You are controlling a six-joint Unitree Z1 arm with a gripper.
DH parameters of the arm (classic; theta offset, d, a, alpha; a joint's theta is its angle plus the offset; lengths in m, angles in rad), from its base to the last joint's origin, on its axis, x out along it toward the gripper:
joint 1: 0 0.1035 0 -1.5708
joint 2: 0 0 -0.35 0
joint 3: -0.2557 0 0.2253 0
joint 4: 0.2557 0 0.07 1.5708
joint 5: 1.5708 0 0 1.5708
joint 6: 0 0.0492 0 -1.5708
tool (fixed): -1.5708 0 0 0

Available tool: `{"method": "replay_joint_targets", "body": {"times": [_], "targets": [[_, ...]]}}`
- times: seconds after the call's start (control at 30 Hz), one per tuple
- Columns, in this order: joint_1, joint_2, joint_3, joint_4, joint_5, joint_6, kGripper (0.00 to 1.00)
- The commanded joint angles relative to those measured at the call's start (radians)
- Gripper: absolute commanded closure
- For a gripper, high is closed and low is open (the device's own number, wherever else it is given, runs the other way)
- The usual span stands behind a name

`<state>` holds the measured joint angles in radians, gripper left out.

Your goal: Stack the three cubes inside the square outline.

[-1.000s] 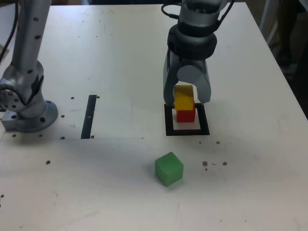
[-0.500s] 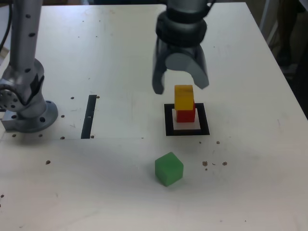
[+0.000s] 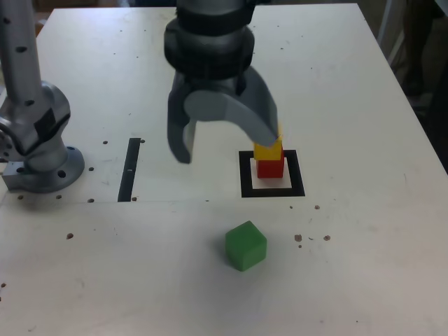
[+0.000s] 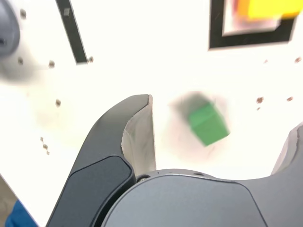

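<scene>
Nearest the camera in the exterior view, the green cube (image 3: pixel 246 246) sat alone on the pale, matte table (image 3: pixel 364 266), turned a little so one corner faced forward; its faces looked dull and its edges slightly rounded. In the wrist view it (image 4: pixel 208 124) appeared blurred, lying between the two curved fingers. Small dark specks (image 3: pixel 311 238) dotted the table just to the exterior view's right of it.

Farther back lay the square outline (image 3: pixel 272 189), a thick black frame with a pale centre. Inside it stood the red cube (image 3: pixel 270 168) with the yellow cube (image 3: pixel 269 150) on top, both matte and sharp-edged. To the exterior view's left, well apart, ran a thin straight black strip (image 3: pixel 129 169), and beyond that the arm's round grey metal base (image 3: pixel 42 164).

The hand (image 3: pixel 224 143) hung above the table with its smooth grey fingers spread wide, holding nothing; one finger (image 3: pixel 255 119) covered the upper part of the yellow cube.
</scene>
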<state>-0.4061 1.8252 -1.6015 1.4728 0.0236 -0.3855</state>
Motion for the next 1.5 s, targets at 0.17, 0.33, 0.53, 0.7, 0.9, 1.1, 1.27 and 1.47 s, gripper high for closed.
{"method": "replay_joint_targets", "body": {"times": [0.17, 0.33, 0.53, 0.7, 0.9, 1.1, 1.27, 1.47], "targets": [[-0.088, 0.013, 0.009, 0.003, -0.089, -0.14, 0.0], [-0.144, 0.041, -0.002, 0.001, -0.144, -0.238, 0.0], [-0.161, 0.096, -0.02, 0.0, -0.159, -0.291, 0.0], [-0.161, 0.162, -0.081, -0.002, -0.125, -0.297, 0.0], [-0.167, 0.226, -0.112, -0.006, -0.128, -0.32, 0.0], [-0.156, 0.245, -0.09, -0.025, -0.137, -0.331, 0.0], [-0.143, 0.263, -0.053, -0.094, -0.143, -0.374, 0.01], [-0.117, 0.265, -0.014, -0.17, -0.138, -0.364, 0.0]]}}
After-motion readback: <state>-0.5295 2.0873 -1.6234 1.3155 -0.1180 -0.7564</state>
